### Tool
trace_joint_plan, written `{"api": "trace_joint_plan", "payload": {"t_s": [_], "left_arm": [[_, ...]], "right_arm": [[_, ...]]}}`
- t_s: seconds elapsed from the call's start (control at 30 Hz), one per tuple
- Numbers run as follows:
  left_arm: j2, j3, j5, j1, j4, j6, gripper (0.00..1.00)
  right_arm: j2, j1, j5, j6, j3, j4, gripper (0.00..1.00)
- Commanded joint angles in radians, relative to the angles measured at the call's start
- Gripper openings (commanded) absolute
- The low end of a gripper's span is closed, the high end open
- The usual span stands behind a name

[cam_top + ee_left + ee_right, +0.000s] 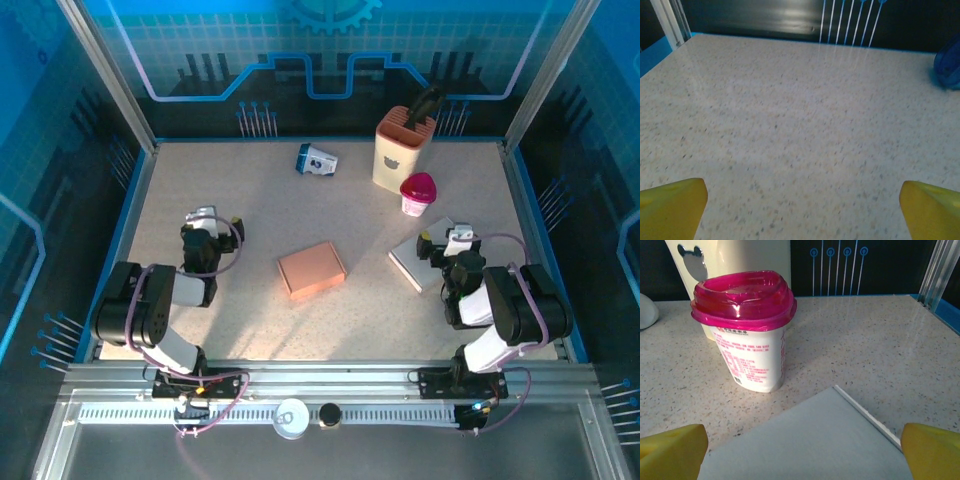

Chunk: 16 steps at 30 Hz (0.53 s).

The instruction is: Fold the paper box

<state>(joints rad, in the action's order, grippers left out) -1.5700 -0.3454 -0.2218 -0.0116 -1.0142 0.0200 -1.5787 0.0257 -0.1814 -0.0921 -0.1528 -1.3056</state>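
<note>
A flat salmon-coloured paper box [311, 269] lies in the middle of the table, untouched by either arm. My left gripper [207, 222] is moving above bare table at the left, well apart from the box; its yellow fingertips [670, 205] stand wide open with nothing between them [802, 200]. At the right, my right gripper [453, 241] is open just above a flat grey board [418, 260]. In the right wrist view that grey board [810, 440] lies between the yellow fingertips [932, 447].
A white cup with a magenta lid [747, 325] stands just beyond the grey board. Behind it is a cream holder [402, 150] with a dark tool in it. A small blue-and-white object [316, 160] lies at the back centre. Metal frame posts flank the table.
</note>
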Motion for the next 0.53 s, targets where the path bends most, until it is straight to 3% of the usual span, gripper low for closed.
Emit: {"api": "trace_joint_plan", "payload": {"t_s": [0.0, 0.4, 0.5], "left_arm": [[0.013, -0.013, 0.054, 0.008, 0.042, 0.017, 0.99], [0.015, -0.014, 0.052, 0.009, 0.045, 0.018, 0.99], [0.016, 0.013, 0.049, 0.008, -0.005, 0.017, 0.99]], "right_arm": [[0.023, 0.004, -0.018, 0.009, -0.037, 0.010, 1.00], [0.043, 0.068, -0.104, 0.060, -0.153, 0.243, 1.00], [0.039, 0.070, -0.107, 0.058, -0.097, 0.142, 1.00]]}}
